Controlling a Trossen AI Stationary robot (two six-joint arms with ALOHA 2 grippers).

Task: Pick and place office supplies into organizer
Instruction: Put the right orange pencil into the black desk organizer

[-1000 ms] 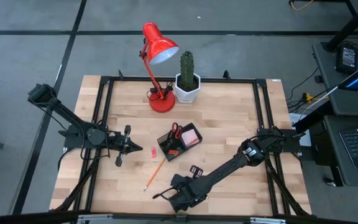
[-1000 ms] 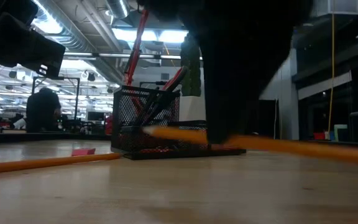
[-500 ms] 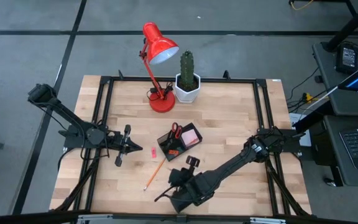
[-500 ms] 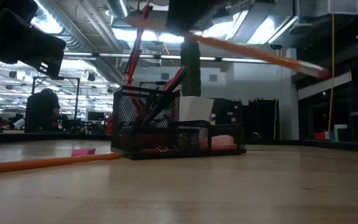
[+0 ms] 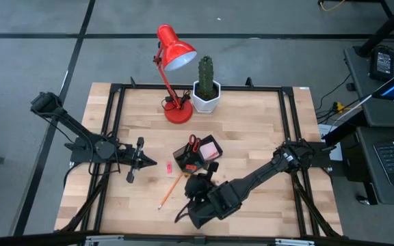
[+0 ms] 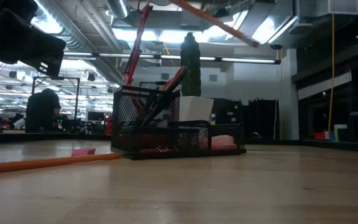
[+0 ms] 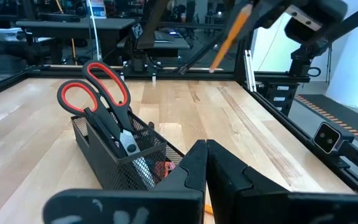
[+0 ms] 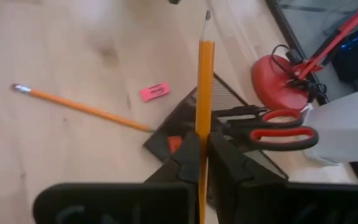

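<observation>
My right gripper [image 8: 202, 148] is shut on an orange pencil [image 8: 204, 81] and hovers just near of the black mesh organizer [image 5: 198, 157]; the pencil also shows high up in the low view [image 6: 219, 23]. Red-handled scissors [image 7: 93, 93] stand in the organizer's tall cup, and a pink sticky pad [image 5: 211, 149] lies in its tray. A second orange pencil [image 5: 171, 190] and a pink eraser [image 5: 167, 165] lie flat on the table. My left gripper [image 5: 146, 162] waits shut, left of the organizer. My right gripper pinches the orange pencil's shaft [image 8: 202, 127] between its two fingers [image 8: 188, 158]. The pencil runs along the fingers, with its sharpened tip [image 8: 207, 14] sticking out well past them. It is lifted clear of the table and tilted.
A red desk lamp [image 5: 175, 55] and a potted cactus [image 5: 206, 83] stand at the far edge, behind the organizer. Bare wood lies right of the organizer and along the near edge. A black metal frame [image 5: 289, 130] borders the table.
My right gripper has risen from the table near the near edge, carrying the orange pencil, and moved toward the organizer. The pencil, lying low at table level a second ago, is now lifted clear and tilted high above the table.
</observation>
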